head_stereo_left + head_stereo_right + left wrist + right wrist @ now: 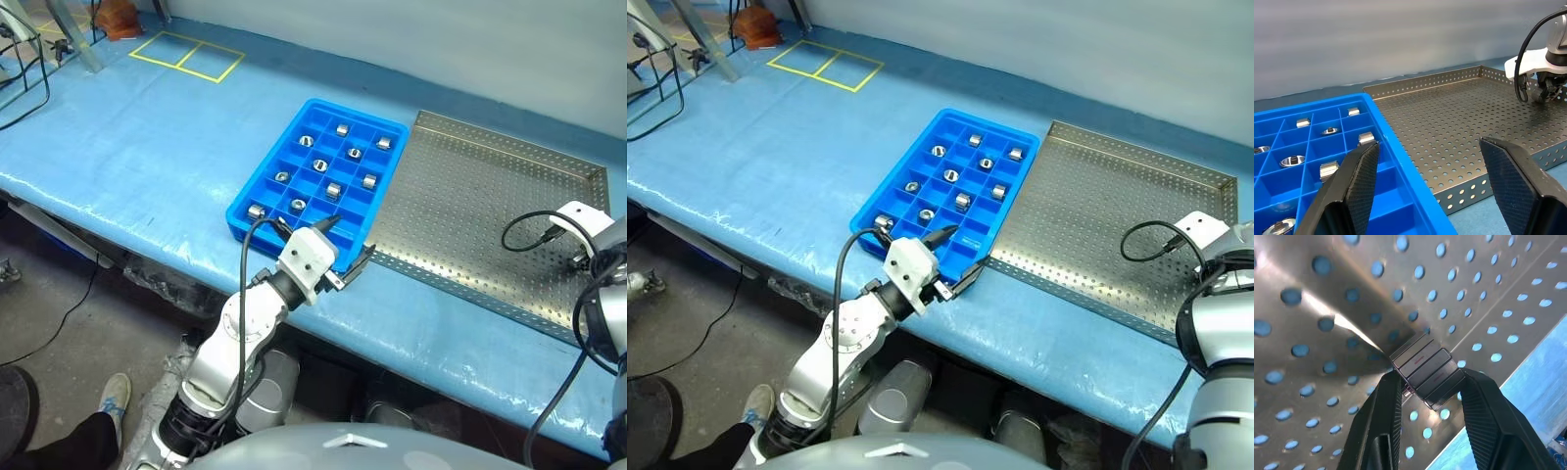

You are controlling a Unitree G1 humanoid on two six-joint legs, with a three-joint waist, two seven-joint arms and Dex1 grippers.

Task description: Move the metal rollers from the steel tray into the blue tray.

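Observation:
The steel tray (460,225) lies on the blue-covered table, right of the blue tray (315,104). Several metal rollers (320,164) sit one to a compartment in the blue tray. My right gripper (1426,384) reaches down into the steel tray's right side (588,257). It is shut on a single metal roller (1422,363) lying against the perforated wall. My left gripper (1435,188) is open and holds nothing. It hovers level at the near edge where the two trays meet (348,240).
Yellow tape squares (186,54) mark the table's far left. A black wire frame (29,69) and cables stand beyond the left end. A black cable (529,230) loops from my right wrist over the steel tray. A person's shoe (113,397) is on the floor.

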